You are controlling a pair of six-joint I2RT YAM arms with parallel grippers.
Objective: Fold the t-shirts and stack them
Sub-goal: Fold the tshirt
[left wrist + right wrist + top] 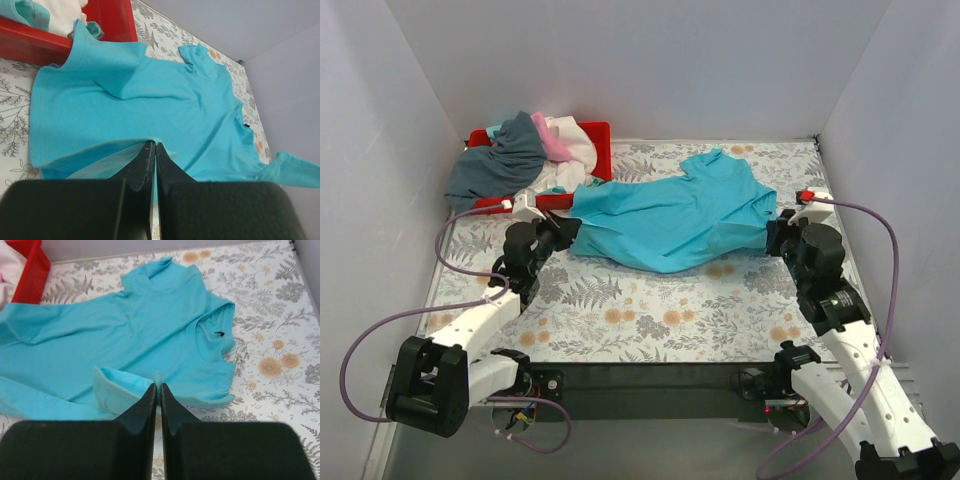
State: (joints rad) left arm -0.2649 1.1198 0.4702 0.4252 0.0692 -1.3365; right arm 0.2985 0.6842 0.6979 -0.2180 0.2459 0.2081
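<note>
Black fingers [142,162] fill the bottom of each wrist view, pressed flat against each other.

- Left pincer [566,230]: jaws together, clamped on the near edge of the turquoise t-shirt [670,215]. A thin strip of turquoise cloth shows in the slit between the fingers in the left wrist view.
- Right pincer [776,232]: jaws together, a small tuck of the same shirt pinched at the tips, just beside a rolled-over sleeve.
- Turquoise t-shirt: spread sideways across the middle of the floral counter [640,310], stretched between the two pincers. The collar points to the right and a small dark tag shows inside the neck. The far sleeve lies flat toward the back wall. The left corner reaches the near wall of the red tray [602,140].
- Red tray: far-left corner of the counter. It holds a loose heap, with the grey t-shirt [505,160] spilling over the left rim, the pink t-shirt [556,143] on top and the white t-shirt [578,150] on the right. None is folded.
- Purple cables [440,235] loop beside both arms.
</note>
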